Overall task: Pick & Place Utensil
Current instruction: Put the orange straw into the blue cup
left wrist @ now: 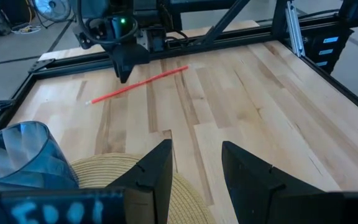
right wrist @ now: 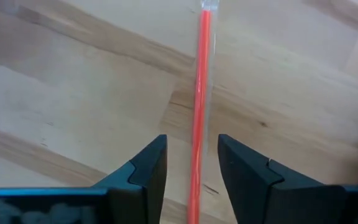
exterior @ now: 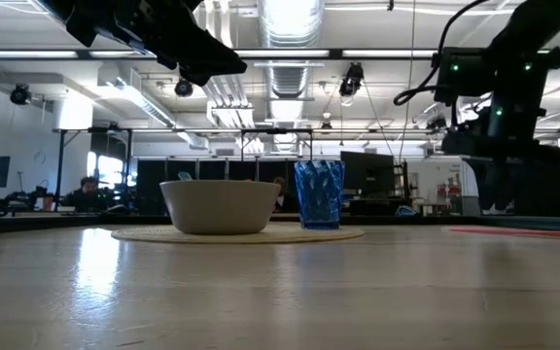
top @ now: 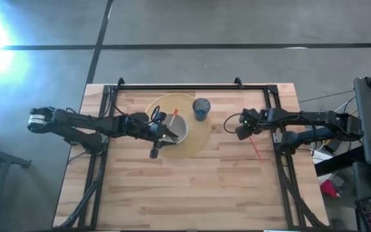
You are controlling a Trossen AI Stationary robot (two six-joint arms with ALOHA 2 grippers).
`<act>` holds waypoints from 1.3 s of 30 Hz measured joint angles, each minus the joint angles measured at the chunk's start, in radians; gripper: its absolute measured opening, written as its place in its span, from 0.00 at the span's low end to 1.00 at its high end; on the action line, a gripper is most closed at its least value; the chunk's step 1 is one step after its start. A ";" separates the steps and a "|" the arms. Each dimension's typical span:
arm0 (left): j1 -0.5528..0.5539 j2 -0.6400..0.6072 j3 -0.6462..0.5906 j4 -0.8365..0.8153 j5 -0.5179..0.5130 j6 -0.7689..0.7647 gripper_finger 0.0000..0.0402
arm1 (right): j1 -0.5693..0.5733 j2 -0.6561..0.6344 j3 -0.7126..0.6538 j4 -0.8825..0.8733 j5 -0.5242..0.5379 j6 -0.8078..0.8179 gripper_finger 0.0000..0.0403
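Two dark arms work over a pale wooden bench (top: 192,187). Right hand (right wrist: 191,165) hangs just above a thin red plastic straw-like utensil (right wrist: 199,93) lying flat on the bench boards, fingers (right wrist: 148,165) spread either side of it, not touching, nothing grasped. High view puts that red utensil (top: 256,147) on the bare bench, right of the round woven straw placemat (top: 201,138) and well apart from it. Left hand (left wrist: 194,162) hovers over the mat beside the white ceramic bowl (top: 176,129), fingers released, empty; red and dark sticks seem to lie in the bowl, too small to tell. Blue ribbed translucent plastic cup (top: 201,108) stands upright at the mat's far edge, near the bowl. Judgement: step in hand is the right-arm pick, not yet closed. Risks: the utensil is thin and flat on the wood, so fingertips may close above it and miss, or scrape the bench; it runs between the fingers but looks slightly off-centre, so one finger could hit first and roll or flick it away. Later, carrying it toward bowl or cup, a pinched end could pivot, and the right arm could crowd the left arm waiting over the mat or tip the light cup.
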 joint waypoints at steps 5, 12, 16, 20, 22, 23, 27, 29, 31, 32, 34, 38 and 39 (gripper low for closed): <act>0.000 0.000 0.000 0.000 0.000 0.000 0.33 | 0.000 0.000 -0.024 0.019 -0.014 0.009 0.33; 0.000 0.000 0.000 0.000 0.000 0.000 0.33 | 0.000 0.000 -0.064 0.031 -0.065 0.026 0.34; 0.000 0.000 0.000 0.000 0.000 0.000 0.33 | 0.000 0.000 -0.075 0.042 -0.091 0.032 0.34; 0.000 0.000 0.000 0.000 0.000 0.000 0.33 | 0.000 0.000 -0.077 0.043 -0.104 0.035 0.33; 0.000 0.000 0.000 0.000 0.000 0.000 0.33 | 0.000 0.005 -0.077 0.043 -0.104 0.035 0.32; 0.000 0.000 0.000 0.000 0.000 0.000 0.33 | 0.000 0.011 -0.077 0.043 -0.104 0.035 0.31; 0.000 0.000 0.000 0.000 0.000 -0.002 0.33 | 0.000 0.059 -0.077 0.044 -0.105 0.039 0.28; 0.000 0.000 0.000 0.000 0.000 -0.002 0.33 | 0.000 0.093 -0.074 0.046 -0.104 0.038 0.26; -0.001 0.000 0.000 0.000 0.000 -0.002 0.33 | 0.000 0.124 -0.071 0.046 -0.104 0.038 0.25; -0.001 0.000 0.000 0.000 0.000 -0.002 0.33 | 0.000 0.139 -0.070 0.045 -0.105 0.036 0.25; -0.001 0.000 0.000 0.000 0.000 -0.002 0.33 | 0.000 0.158 -0.067 0.044 -0.104 0.036 0.23; -0.001 0.000 0.000 0.000 0.000 -0.003 0.33 | 0.000 0.168 -0.057 0.039 -0.107 0.018 0.18; -0.001 0.000 0.000 0.000 0.000 -0.003 0.33 | 0.000 0.167 -0.053 0.036 -0.108 0.015 0.17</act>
